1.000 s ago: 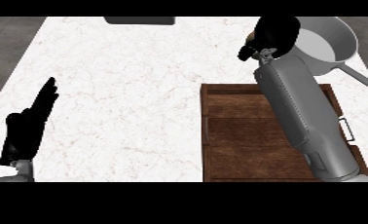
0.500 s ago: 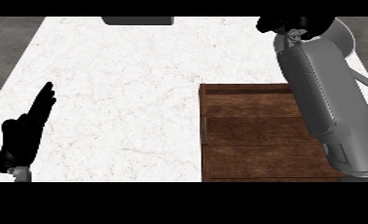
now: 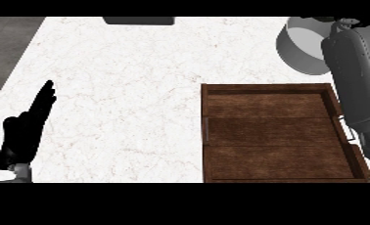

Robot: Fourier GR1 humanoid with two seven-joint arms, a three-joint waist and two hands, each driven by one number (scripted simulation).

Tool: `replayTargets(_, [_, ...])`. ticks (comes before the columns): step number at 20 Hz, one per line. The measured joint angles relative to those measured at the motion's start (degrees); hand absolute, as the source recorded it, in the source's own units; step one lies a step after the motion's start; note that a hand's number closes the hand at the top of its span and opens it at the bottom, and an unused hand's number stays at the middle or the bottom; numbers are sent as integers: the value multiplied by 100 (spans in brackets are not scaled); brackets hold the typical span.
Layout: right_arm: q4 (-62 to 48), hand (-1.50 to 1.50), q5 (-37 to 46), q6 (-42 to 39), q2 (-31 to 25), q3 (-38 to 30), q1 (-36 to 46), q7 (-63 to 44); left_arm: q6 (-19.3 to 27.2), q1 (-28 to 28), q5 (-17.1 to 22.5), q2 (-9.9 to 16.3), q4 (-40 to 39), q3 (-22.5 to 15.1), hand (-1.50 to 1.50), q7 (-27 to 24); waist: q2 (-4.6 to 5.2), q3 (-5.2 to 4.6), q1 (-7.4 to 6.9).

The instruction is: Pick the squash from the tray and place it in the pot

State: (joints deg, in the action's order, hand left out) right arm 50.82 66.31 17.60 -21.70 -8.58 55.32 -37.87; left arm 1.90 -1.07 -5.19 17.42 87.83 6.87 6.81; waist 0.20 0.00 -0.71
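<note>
The wooden tray lies at the lower right of the counter, and nothing shows on its bare boards. The grey pot stands just beyond it at the upper right, its right side covered by my right forearm. No squash shows anywhere. Only a dark sliver of my right hand peeks out at the top right edge, above the pot's far rim. My left hand rests open at the lower left edge, fingers pointing up, away from the tray.
A dark flat object sits at the counter's far edge, top centre. White marble counter spreads left of the tray. The counter's left edge runs along a grey floor strip.
My right arm has swung right and away, off the tray and across the pot toward the top right corner. The hand has slipped nearly out of view. The left hand has stayed in place.
</note>
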Motion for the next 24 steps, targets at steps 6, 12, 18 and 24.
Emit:
replayTargets(6, [-1204,150,-318,481,-578,-492,209,969,-57,6,-33,-36,111,-16,0,78,30,4,-74])
replayTargets(12, [-2480,150,-498,741,-1070,-845,611,1792,-132,169,-51,-39,14,-28,0,29,94,8,-202])
replayTargets(18, [-3319,150,-429,941,-1442,-945,550,2310,-154,304,-70,-85,-55,-64,0,-14,154,18,-303])
replayTargets(24, [-3745,-150,-933,987,-1561,-1480,526,2751,-192,319,-84,-113,16,-121,0,1,192,32,-392])
